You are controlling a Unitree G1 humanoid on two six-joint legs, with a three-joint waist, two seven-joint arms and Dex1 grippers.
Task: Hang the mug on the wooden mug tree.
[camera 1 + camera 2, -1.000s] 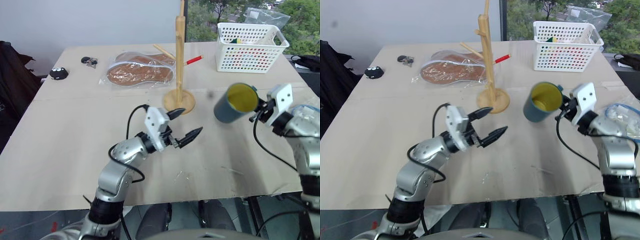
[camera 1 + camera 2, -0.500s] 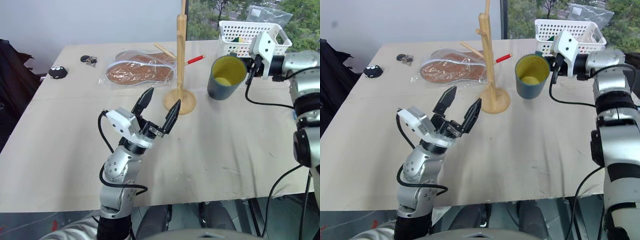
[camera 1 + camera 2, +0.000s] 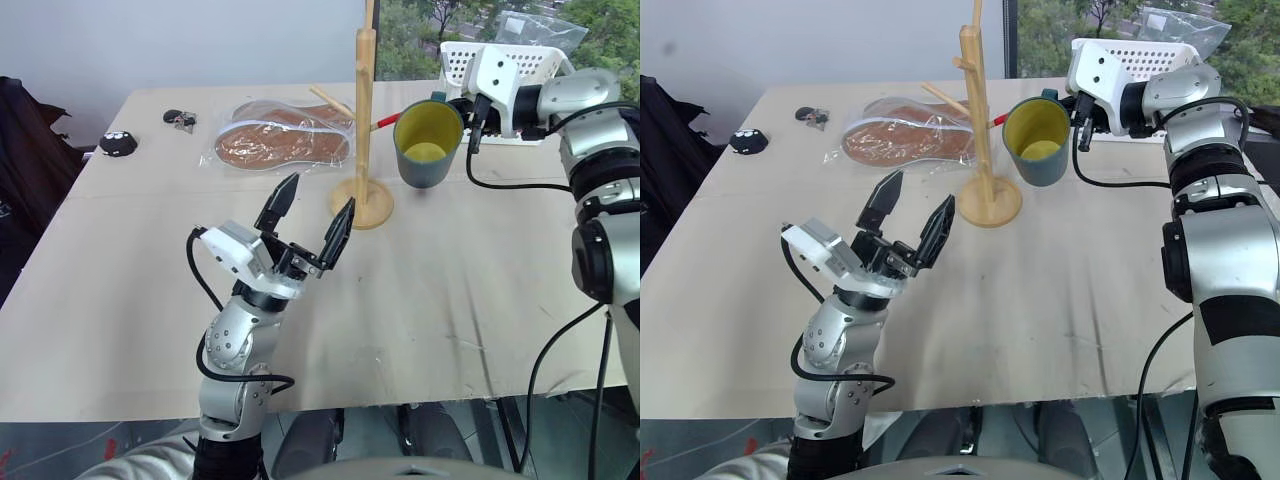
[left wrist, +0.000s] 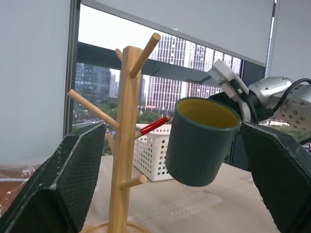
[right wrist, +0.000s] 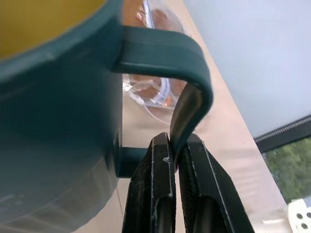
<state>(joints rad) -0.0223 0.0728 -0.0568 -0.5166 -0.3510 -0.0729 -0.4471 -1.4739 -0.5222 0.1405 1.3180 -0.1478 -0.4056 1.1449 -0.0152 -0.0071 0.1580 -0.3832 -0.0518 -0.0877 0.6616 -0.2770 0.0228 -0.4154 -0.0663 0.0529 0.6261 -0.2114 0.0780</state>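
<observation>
The mug [image 3: 428, 145] is dark teal outside and bright yellow inside, with one loop handle [image 5: 167, 58]. It hangs in the air just to the right of the wooden mug tree [image 3: 362, 130], roughly upright with its long axis near vertical, mouth up and tipped slightly toward the camera, handle turned away from the tree. The right gripper [image 5: 174, 160] has its jaws clenched on the handle. The left gripper [image 3: 312, 210], in front of the tree, holds nothing, its jaws spread wide.
</observation>
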